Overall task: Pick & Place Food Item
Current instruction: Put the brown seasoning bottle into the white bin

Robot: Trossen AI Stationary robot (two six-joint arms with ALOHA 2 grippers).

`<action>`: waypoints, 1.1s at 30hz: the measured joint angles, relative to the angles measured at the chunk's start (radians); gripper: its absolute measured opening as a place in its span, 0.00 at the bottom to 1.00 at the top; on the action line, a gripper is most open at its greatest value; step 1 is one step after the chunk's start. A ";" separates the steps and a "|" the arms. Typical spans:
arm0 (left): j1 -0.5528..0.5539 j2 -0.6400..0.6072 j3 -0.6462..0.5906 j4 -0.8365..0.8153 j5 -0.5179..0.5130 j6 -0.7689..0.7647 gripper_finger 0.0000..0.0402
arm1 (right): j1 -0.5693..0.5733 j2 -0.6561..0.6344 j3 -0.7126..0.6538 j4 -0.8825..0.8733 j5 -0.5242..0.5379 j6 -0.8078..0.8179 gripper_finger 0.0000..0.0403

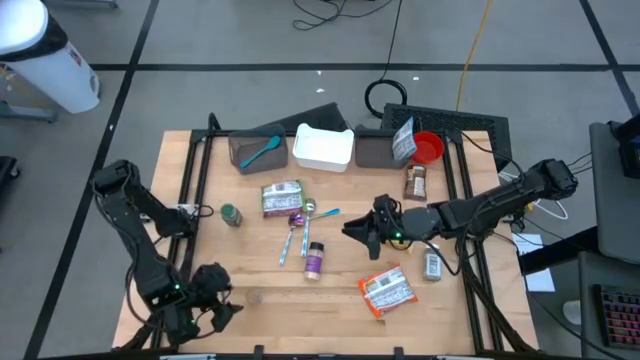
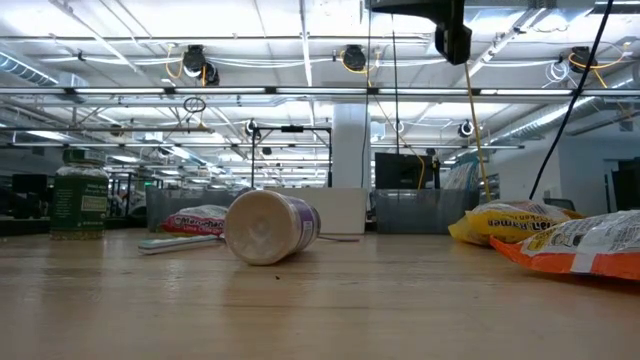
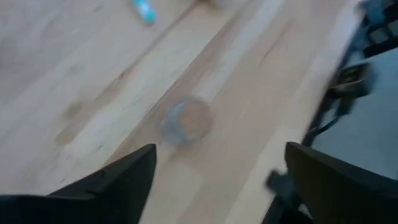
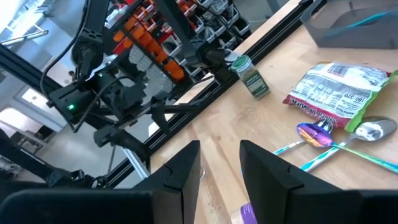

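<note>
The left gripper (image 1: 222,297) hangs near the table's front left corner, its two fingers (image 3: 124,180) spread wide with nothing between them; its wrist view looks down past them at a small round jar (image 3: 188,119) on bare wood, blurred. The right gripper (image 1: 357,232) reaches in from the right to the middle of the table (image 1: 260,295), its fingers (image 4: 180,174) a narrow gap apart and holding nothing. Just beside it on the left lie a purple-labelled jar (image 1: 314,262) on its side, a spoon (image 1: 306,208) and two blue-handled utensils (image 1: 290,240). Behind those lies a green food packet (image 1: 281,196), and a green spice jar (image 1: 231,214) stands to its left. An orange ramen packet (image 1: 386,290) lies near the front right, with a small bottle (image 1: 432,266) next to it and a brown jar (image 1: 415,182) farther back. Along the back edge sit a grey bin with a teal spoon (image 1: 263,152), a white tub (image 1: 324,148), another grey bin (image 1: 374,150) and a red bowl (image 1: 428,148). In the low view the purple jar's pale base faces the camera.
</note>
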 joint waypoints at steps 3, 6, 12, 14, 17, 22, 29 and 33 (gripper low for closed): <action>-0.040 0.000 0.000 0.071 -0.071 0.018 0.98 | 0.007 0.000 0.000 0.000 0.000 0.003 0.26; -0.079 0.015 0.000 0.150 -0.077 0.089 0.98 | 0.010 0.008 0.000 0.000 0.001 0.009 0.26; -0.143 0.091 0.000 0.242 -0.074 0.101 0.91 | 0.010 0.039 0.000 0.001 0.003 0.051 0.26; -0.159 0.126 0.000 0.262 -0.086 0.067 0.90 | 0.010 0.055 0.000 0.001 -0.001 0.055 0.26; -0.176 0.184 0.000 0.291 -0.103 0.017 0.89 | 0.009 0.076 0.000 0.009 -0.003 0.080 0.26; -0.185 0.282 0.000 0.332 -0.154 -0.053 0.91 | 0.009 0.112 0.000 0.021 -0.002 0.083 0.26; -0.169 0.381 0.000 0.323 -0.174 -0.034 0.92 | 0.009 0.132 0.000 0.048 0.033 0.017 0.26; -0.147 0.421 0.000 0.278 -0.217 -0.038 0.91 | 0.009 0.132 -0.019 0.061 0.090 -0.008 0.26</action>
